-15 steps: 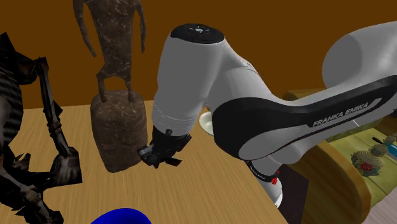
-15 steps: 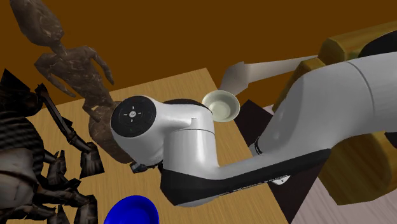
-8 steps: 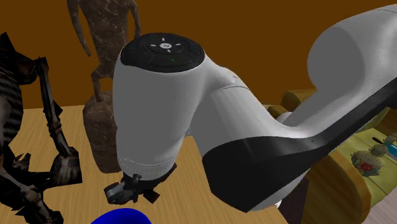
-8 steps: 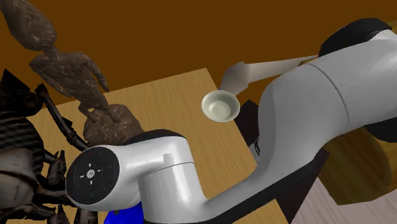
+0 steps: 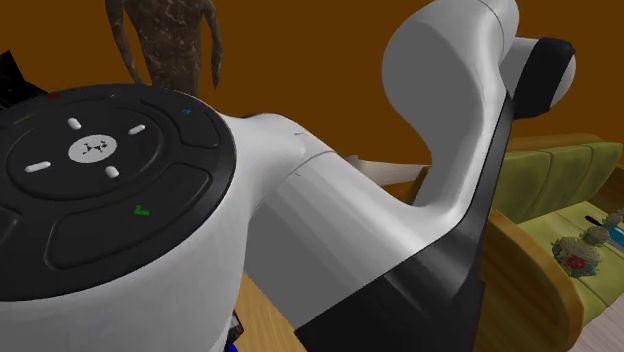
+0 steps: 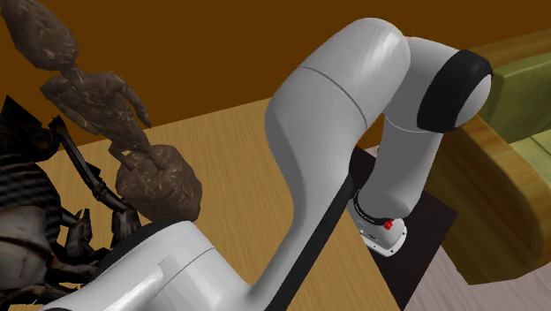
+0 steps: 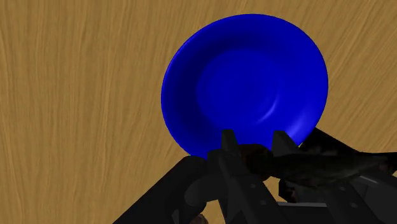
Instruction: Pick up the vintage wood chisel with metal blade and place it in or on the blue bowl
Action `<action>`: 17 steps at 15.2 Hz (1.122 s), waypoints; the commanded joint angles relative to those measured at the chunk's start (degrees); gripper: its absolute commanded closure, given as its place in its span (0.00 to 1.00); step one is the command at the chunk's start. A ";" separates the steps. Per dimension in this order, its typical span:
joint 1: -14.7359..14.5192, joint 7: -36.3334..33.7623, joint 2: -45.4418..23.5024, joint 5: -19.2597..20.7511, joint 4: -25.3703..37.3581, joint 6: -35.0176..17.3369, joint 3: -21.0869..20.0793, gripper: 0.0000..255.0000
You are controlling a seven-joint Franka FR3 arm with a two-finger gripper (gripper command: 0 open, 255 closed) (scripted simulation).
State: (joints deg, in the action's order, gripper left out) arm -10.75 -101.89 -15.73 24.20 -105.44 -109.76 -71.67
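Pincer point(image 7: 253, 149) is closed on the dark chisel point(image 7: 321, 163), its 2 fingers by the blue bowl point(image 7: 245, 83)'s rim.

One blue bowl point(image 7: 245, 83), one chisel point(image 7: 321, 164), two statues point(image 6: 93, 93) point(image 6: 31, 225).

The blue bowl point(image 7: 245, 83) sat upright on the wood-grain table point(image 7: 76, 95), round, shallow and glossy, a deep even blue with nothing lying inside it. The chisel point(image 7: 312, 164) was a dark, brownish, long thing clasped crosswise between the two black fingers of the gripper point(image 7: 254, 145), its longer end jutting out past one finger. It was too dim to tell blade from handle. Its clasped part hung above the table, at the bowl's rim nearest the gripper.
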 commanded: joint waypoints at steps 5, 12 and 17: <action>-3.12 -2.98 -3.21 3.77 -1.85 -3.05 2.87 1.00; -5.07 -5.44 -5.73 6.95 -4.61 -6.78 5.30 1.00; -5.06 -5.44 -5.74 6.96 -4.61 -6.78 5.28 1.00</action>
State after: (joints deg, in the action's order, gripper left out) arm -15.84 -107.31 -21.21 31.03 -110.00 -116.81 -66.79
